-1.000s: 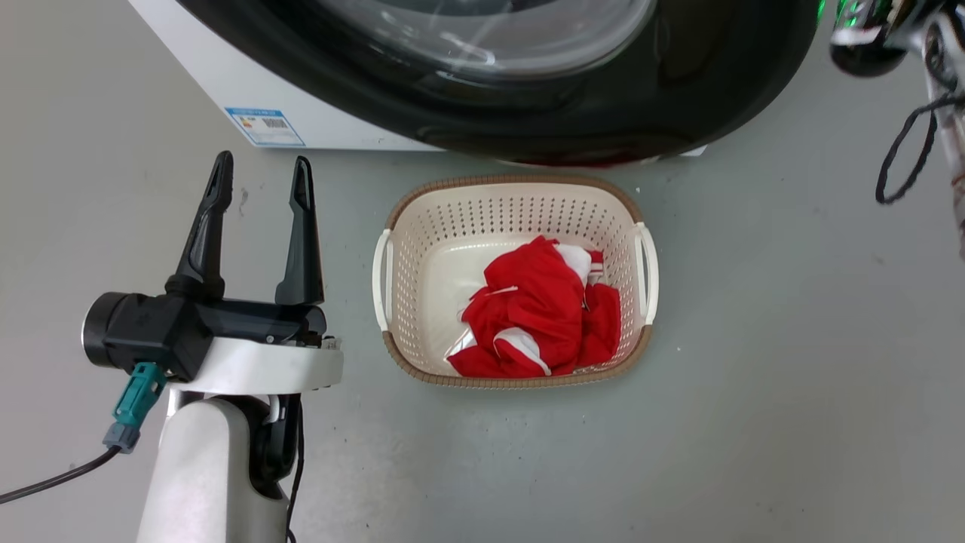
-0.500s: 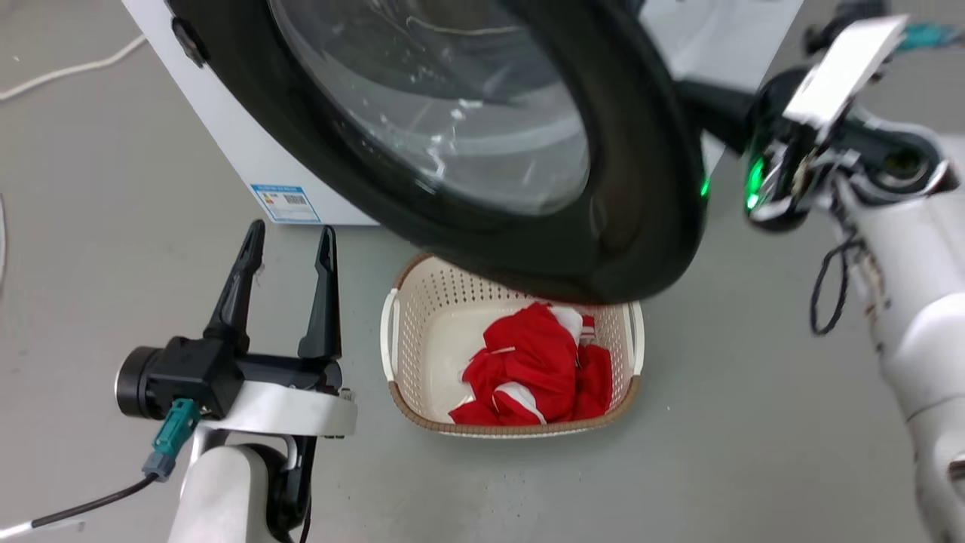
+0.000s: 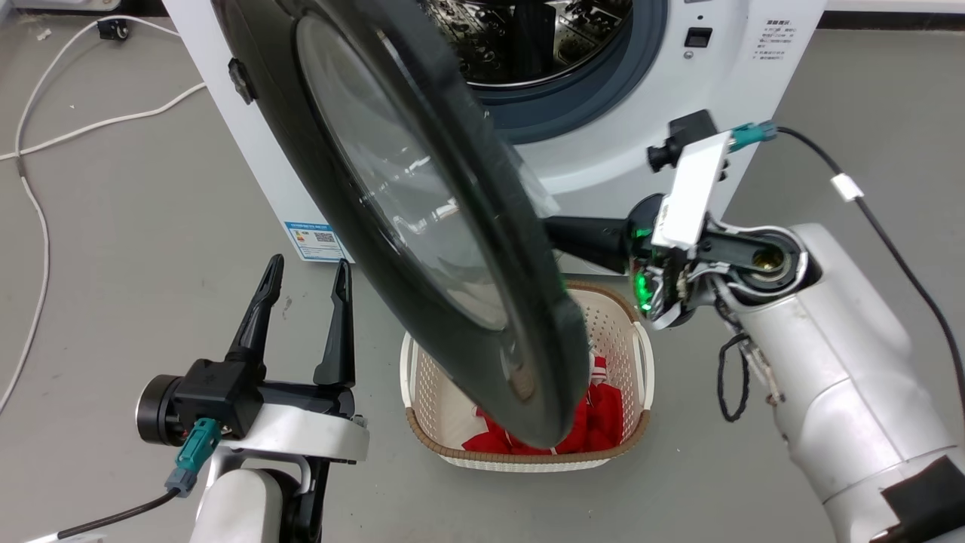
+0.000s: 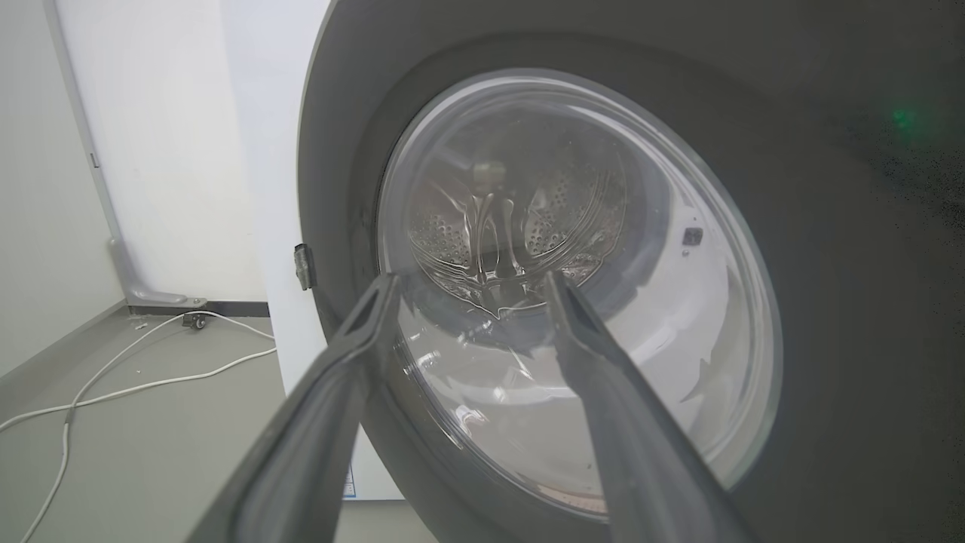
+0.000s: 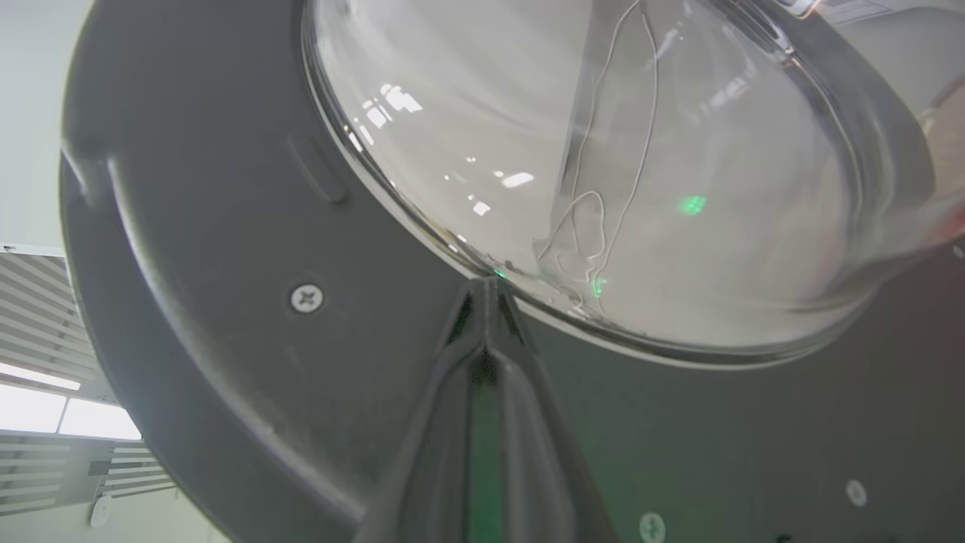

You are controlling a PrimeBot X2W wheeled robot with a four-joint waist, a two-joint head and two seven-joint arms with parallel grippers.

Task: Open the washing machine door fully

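Note:
The washing machine door (image 3: 422,226), glossy black with a bulging glass window (image 3: 392,196), stands swung out from the white machine (image 3: 603,151), almost edge-on in the head view. Behind it the drum opening (image 3: 543,45) shows. My right gripper (image 3: 573,230) reaches in behind the door's free edge. In the right wrist view it is shut (image 5: 486,285), its tips on the door's inner face (image 5: 226,249) at the rim of the glass bowl (image 5: 603,151). My left gripper (image 3: 305,271) is open at the lower left, facing the door's outer side (image 4: 829,302) without touching it (image 4: 471,280).
A cream laundry basket (image 3: 637,362) with red and white clothes (image 3: 603,422) sits on the grey floor under the door's lower edge. White cables (image 3: 45,151) trail over the floor at the left. Open floor lies left of the machine.
The head camera has tilted up, shifting the whole picture. The door has swung further out from the machine, from nearly face-on to almost edge-on, with my right gripper behind it. The left gripper stays open.

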